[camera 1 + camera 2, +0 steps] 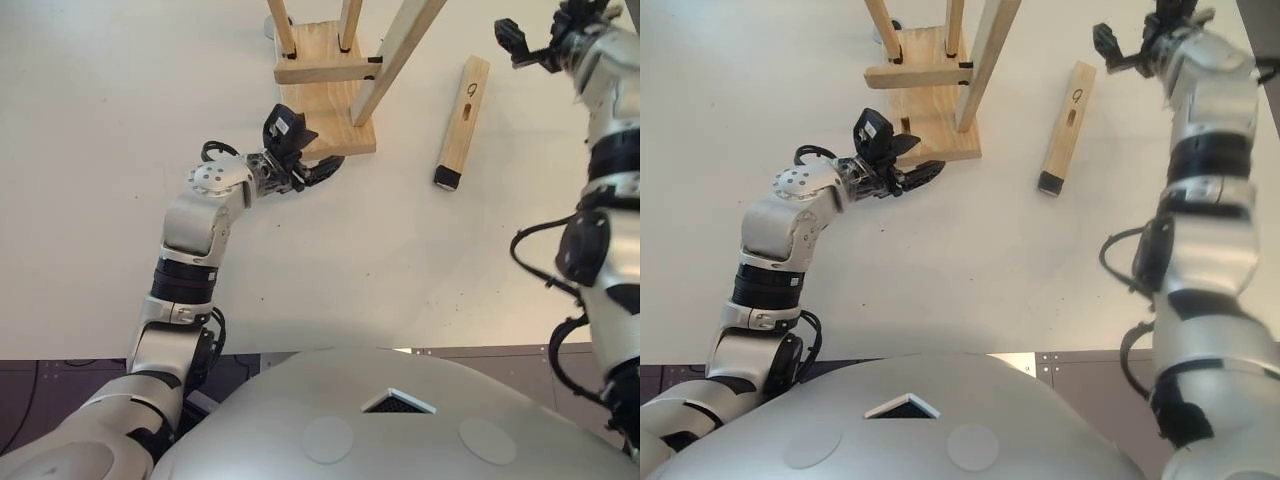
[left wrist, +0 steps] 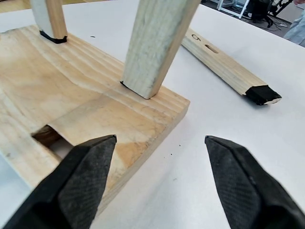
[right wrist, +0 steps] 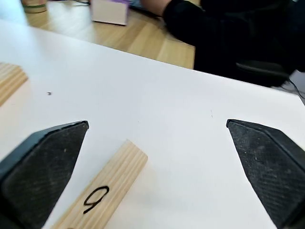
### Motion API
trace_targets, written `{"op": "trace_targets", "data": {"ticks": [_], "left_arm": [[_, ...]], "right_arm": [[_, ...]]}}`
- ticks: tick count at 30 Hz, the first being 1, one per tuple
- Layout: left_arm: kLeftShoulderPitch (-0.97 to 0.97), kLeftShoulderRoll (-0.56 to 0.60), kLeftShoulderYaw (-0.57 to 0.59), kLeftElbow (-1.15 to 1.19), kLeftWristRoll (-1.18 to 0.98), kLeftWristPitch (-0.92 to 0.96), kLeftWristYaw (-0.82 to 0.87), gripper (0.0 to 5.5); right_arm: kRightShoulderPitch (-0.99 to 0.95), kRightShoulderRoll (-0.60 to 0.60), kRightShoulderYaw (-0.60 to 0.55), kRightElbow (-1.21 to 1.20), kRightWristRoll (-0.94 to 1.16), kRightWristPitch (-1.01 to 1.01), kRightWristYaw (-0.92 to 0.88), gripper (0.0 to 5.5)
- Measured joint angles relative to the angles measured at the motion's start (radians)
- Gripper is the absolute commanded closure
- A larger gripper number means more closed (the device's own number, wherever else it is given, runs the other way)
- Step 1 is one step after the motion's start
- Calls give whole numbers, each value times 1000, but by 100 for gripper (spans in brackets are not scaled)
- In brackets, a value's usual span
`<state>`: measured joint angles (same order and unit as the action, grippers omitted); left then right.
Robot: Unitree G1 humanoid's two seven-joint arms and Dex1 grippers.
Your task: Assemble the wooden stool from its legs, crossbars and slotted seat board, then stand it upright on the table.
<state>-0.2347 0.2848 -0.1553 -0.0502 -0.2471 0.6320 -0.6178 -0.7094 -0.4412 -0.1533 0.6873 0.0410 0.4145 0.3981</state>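
Stool (image 1: 320, 70) sits inverted near the far edge of the worktop (image 1: 120, 150); a loose leg (image 1: 462, 120) lies beside it toward the right edge. The left hand (image 2: 159, 139), open, straddles the near corner of the seat board (image 2: 71, 95). The right hand (image 3: 157, 123), open, hovers over the leg and should grip it mid-length.

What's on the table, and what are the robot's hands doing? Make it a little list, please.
Seat board: flat on the table
Standing legs: three, poking up from the board
Crossbar: joined to one leg, well above the board, other end free
Loose leg: lying flat, right of the board, apart
Left gripper: open, by the board's near corner
Right gripper: open, over the loose leg's far end
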Motion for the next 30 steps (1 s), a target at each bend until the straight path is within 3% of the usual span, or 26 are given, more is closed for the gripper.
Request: {"op": "trace_targets", "data": {"ticks": [5, 8, 17, 23, 30], "left_arm": [[6, -18, 34, 12, 0, 8, 62, 208], [3, -25, 49, 34, 0, 17, 92, 208], [10, -57, 44, 30, -1, 16, 119, 208], [19, -76, 41, 29, 0, 13, 140, 208], [20, -90, 42, 27, 2, 3, 162, 208]], "right_arm": [[313, 250, 7, -442, 82, 254, -155, 14], [375, 297, 12, -587, 87, 339, -214, 14], [452, 262, 46, -649, 55, 372, -234, 14], [456, 222, 73, -631, 39, 372, -202, 111], [486, 62, 84, -606, 34, 332, -93, 226]]}}
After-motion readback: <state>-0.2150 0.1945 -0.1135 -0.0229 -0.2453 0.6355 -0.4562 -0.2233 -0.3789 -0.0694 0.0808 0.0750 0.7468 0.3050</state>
